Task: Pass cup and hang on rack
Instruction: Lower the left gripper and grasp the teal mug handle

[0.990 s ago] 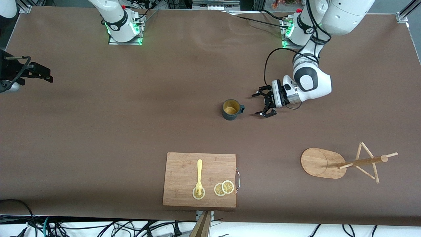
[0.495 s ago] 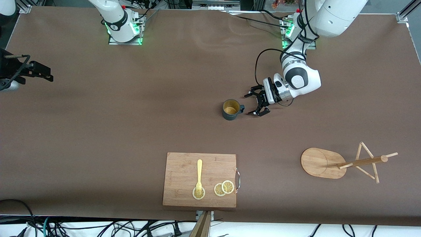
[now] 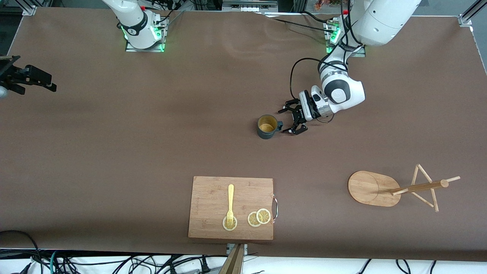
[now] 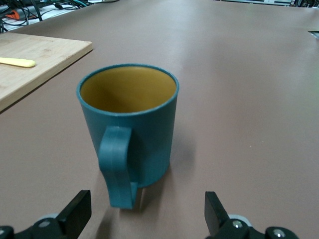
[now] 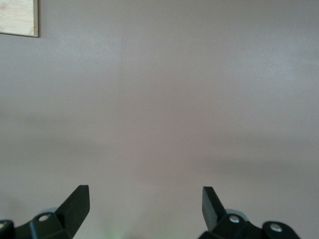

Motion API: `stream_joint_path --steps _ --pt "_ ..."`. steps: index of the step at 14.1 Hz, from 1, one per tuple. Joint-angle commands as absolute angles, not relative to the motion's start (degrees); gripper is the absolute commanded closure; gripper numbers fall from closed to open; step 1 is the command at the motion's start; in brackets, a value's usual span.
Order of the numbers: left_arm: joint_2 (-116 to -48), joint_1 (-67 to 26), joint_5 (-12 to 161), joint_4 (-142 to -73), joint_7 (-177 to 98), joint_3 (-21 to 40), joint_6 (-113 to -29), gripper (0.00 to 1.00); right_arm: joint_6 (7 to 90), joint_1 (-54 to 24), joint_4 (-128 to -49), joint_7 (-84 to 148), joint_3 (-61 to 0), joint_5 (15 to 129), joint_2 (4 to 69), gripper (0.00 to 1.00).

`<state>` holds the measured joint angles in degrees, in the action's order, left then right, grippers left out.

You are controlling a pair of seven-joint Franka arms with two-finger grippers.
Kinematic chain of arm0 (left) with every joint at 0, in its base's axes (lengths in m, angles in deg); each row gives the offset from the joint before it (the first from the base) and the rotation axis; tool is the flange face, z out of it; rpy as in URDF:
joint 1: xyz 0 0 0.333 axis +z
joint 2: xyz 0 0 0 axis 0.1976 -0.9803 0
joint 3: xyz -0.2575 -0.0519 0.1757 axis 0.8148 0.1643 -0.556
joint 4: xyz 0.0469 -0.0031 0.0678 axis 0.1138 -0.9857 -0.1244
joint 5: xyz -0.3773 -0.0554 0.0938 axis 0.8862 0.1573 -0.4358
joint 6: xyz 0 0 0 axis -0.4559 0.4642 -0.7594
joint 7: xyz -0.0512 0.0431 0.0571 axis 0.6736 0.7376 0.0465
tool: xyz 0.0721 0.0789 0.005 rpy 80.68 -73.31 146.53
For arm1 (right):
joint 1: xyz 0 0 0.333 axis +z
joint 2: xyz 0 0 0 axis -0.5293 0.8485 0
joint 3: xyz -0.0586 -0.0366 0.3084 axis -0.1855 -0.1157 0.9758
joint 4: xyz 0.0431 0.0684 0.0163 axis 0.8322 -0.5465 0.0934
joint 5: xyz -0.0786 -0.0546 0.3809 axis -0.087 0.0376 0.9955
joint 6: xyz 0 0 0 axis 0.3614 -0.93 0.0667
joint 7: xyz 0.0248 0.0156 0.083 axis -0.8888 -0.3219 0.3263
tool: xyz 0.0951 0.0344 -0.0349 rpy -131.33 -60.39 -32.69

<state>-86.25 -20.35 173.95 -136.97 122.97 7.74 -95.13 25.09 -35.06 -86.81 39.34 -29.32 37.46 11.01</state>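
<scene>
The dark teal cup (image 3: 267, 126) stands upright mid-table, its yellowish inside showing and its loop handle (image 3: 279, 125) turned toward the left arm's end. My left gripper (image 3: 289, 121) is low beside the handle and open. In the left wrist view the cup (image 4: 129, 124) is just ahead of my left gripper (image 4: 148, 216), with the handle (image 4: 117, 169) between the fingertips and untouched. The wooden rack (image 3: 373, 188) stands toward the left arm's end, nearer to the front camera. My right gripper (image 3: 49, 84) waits at the right arm's end, open (image 5: 144, 206) over bare table.
A bamboo cutting board (image 3: 213, 190) lies near the front edge, carrying a yellow fork (image 3: 230, 203) and lemon slices (image 3: 258, 217). A corner of the board (image 5: 17, 17) shows in the right wrist view. Brown table cloth surrounds the cup.
My left gripper has moved along the table toward the cup's handle, staying open. The right gripper has shifted slightly toward the table's end. The cup has not moved.
</scene>
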Motion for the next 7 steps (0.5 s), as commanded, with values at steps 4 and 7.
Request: stream_joint_path --steps 4,7 --pt "-89.09 -21.77 176.66 -133.97 128.11 7.91 -96.23 0.0 24.54 -34.77 -86.6 36.91 -28.9 38.29 10.26 0.0" --pt "-89.09 -22.12 176.66 -133.97 128.11 7.91 -96.23 0.02 24.28 -34.77 -84.77 36.65 -28.98 38.2 10.95 0.0"
